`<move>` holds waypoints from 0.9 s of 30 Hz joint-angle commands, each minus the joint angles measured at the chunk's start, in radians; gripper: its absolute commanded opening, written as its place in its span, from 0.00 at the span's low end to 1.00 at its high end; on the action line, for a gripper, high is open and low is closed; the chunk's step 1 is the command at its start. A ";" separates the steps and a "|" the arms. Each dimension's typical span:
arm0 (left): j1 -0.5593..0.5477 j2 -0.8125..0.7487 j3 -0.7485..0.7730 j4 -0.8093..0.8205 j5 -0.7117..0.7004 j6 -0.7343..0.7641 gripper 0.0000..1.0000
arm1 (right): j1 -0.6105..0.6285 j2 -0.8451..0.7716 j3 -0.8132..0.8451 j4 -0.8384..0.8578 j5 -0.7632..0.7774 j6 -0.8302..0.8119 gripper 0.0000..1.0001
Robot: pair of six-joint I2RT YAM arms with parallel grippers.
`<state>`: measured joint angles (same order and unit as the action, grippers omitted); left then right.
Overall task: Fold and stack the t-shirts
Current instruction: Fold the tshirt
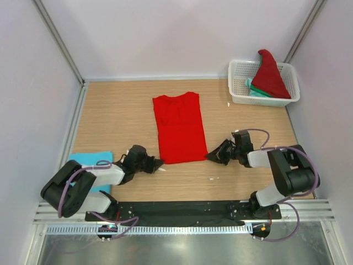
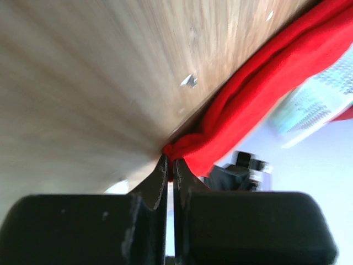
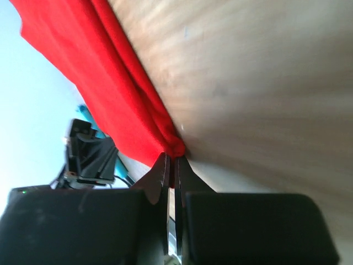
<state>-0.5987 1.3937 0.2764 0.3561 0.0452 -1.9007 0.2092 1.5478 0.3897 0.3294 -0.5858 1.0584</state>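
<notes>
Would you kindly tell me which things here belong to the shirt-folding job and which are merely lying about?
Job: spread red t-shirt, its near corners pinched by left gripper and right gripper; light blue t-shirt; bunched red t-shirt; teal t-shirt.
Lying about: white basket; white scrap.

Lab cell: white panel walls (image 1: 176, 33), aluminium rails (image 1: 182, 229), wooden table (image 1: 121, 110).

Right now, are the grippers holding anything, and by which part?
Both pinch the red t-shirt: left gripper shut on its near left corner, right gripper on its near right corner.
</notes>
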 commanded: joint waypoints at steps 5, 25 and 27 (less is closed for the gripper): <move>0.007 -0.332 0.037 -0.502 -0.051 0.209 0.00 | 0.027 -0.247 0.017 -0.360 0.000 -0.184 0.02; -0.052 -1.318 0.033 -1.371 0.036 0.183 0.00 | 0.573 -0.808 -0.103 -0.581 0.233 0.201 0.02; -0.052 -1.375 0.069 -1.458 0.018 0.175 0.00 | 0.590 -0.822 -0.045 -0.644 0.242 0.203 0.01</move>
<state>-0.6510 0.0734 0.2726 -0.8875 0.0925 -1.7096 0.7727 0.7521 0.2680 -0.2096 -0.4042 1.2049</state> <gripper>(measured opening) 0.010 0.053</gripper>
